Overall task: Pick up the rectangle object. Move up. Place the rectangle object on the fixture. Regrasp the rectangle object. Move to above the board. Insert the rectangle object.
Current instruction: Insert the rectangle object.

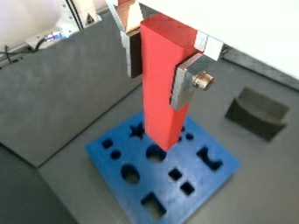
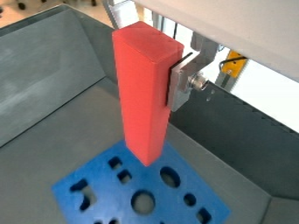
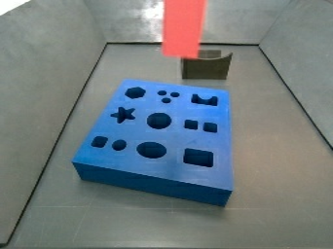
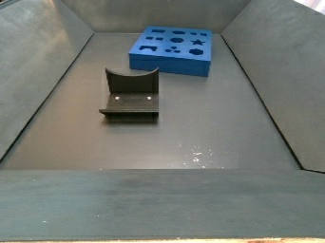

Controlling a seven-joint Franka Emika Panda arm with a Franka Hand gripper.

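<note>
Tool [image 1: 163,66] clamps rectangle object [image 1: 163,87] upright — above board [image 3: 163,131] | fixture [image 4: 131,95] apart

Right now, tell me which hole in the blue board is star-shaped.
The star hole on the board, beside the centre circle. The gripper holds the rectangle object upright above.

1. The gripper [image 1: 158,77] is hanging above the board [image 1: 117,153], and its fingers [image 1: 184,83] are showing as flat silver plates with squared edges.
2. A round brass-coloured screw head [image 1: 205,80] is sticking out from one plate's outer face.
3. The finger [image 1: 131,54] on the opposite side is looking darker, lying in shadow.
4. A smooth white housing [image 2: 233,22] is spreading above the fingers.
</note>
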